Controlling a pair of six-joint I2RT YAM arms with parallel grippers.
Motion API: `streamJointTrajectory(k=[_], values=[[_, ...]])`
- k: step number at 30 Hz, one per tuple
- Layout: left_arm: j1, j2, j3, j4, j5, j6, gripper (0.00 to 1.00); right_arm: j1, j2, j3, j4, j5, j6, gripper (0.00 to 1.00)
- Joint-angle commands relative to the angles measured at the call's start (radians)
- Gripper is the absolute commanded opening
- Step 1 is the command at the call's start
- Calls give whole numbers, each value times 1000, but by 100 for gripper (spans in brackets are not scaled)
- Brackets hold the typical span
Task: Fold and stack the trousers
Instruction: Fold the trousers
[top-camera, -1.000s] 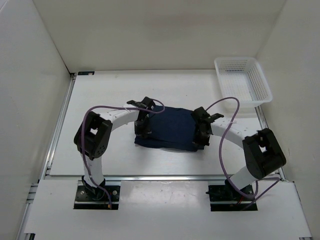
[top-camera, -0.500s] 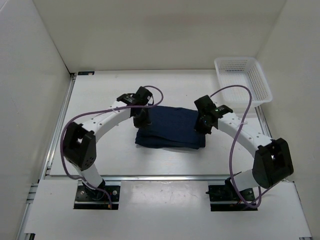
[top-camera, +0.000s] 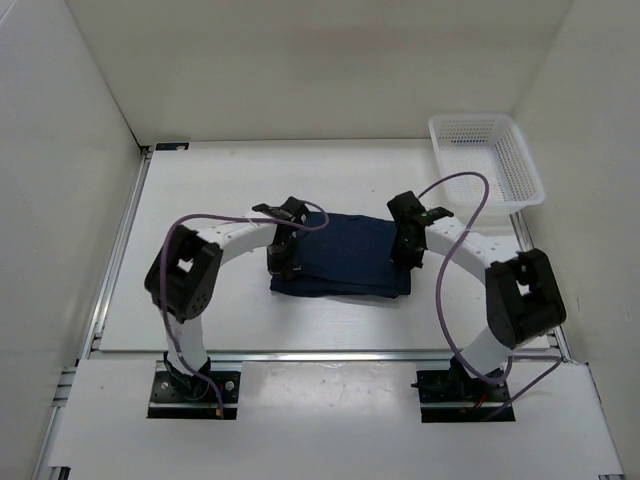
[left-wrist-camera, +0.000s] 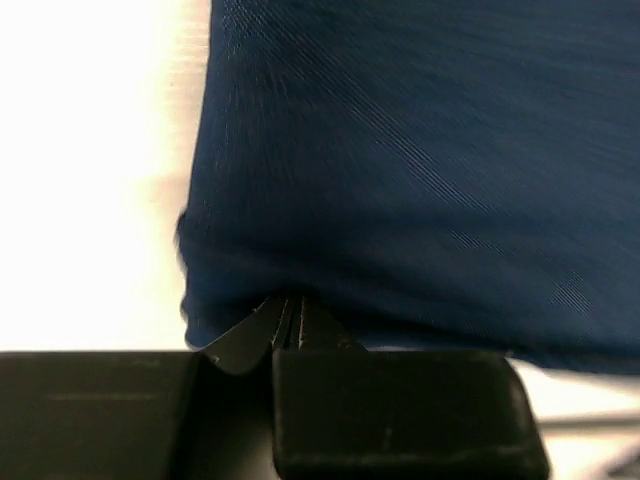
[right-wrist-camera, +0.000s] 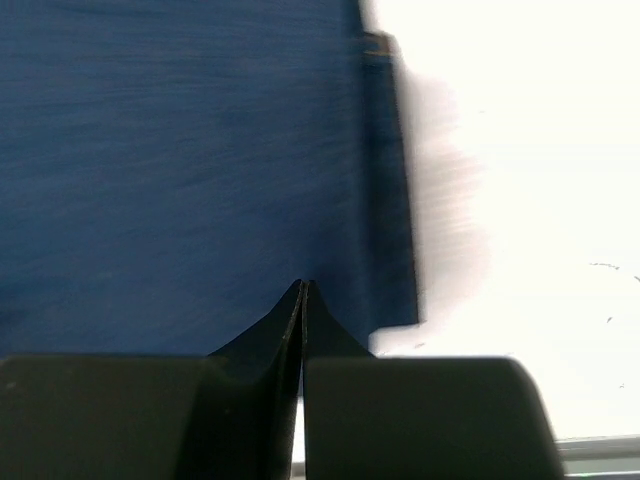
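Folded navy jeans (top-camera: 345, 258) lie flat; left gripper (top-camera: 281, 262) sits at their left edge, right gripper (top-camera: 402, 256) at their right edge, both jaws closed

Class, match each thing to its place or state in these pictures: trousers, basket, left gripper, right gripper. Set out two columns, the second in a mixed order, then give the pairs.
Column one:
1 trousers
2 basket
3 left gripper
4 right gripper

Column two:
A white, at the far right corner
B shut, at the right edge of the trousers
C dark blue, folded, in the centre
D shut, at the left edge of the trousers

Pairs: 1-C, 2-A, 3-D, 4-B
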Motion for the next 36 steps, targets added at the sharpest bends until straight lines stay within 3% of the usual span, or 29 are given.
streamJointTrajectory(k=[1, 5, 9, 13, 14, 15, 17, 19, 22, 27, 32, 36], values=[[-5, 86, -20, 52, -13, -6, 10, -22, 81, -52, 58, 1, -39, 1], [-5, 57, 3, 52, 6, 6, 10, -33, 118, -43, 55, -10, -50, 1], [-5, -87, 88, -62, -58, 31, 10, -33, -26, 44, -62, 48, -72, 4], [-5, -202, 293, -210, -115, 71, 22, -33, -123, 218, -199, 120, -117, 39], [-5, -236, 330, -257, -126, 71, 25, -33, -167, 270, -228, 152, -118, 62], [-5, -253, 365, -279, -138, 86, 29, -33, -189, 294, -242, 163, -131, 73], [-5, -287, 459, -317, -178, 95, 42, -33, -256, 330, -273, 211, -142, 90], [-5, -343, 511, -342, -210, 95, 54, -43, -316, 367, -297, 295, -151, 97], [7, -429, 520, -353, -258, 95, 71, -43, -364, 393, -362, 383, -151, 100], [58, -605, 491, -362, -361, 36, 74, -43, -425, 404, -451, 515, -125, 100], [89, -747, 456, -350, -489, -7, 89, -43, -539, 371, -478, 538, -69, 100], [98, -798, 434, -339, -566, -16, 94, -43, -565, 362, -489, 573, -47, 100]])
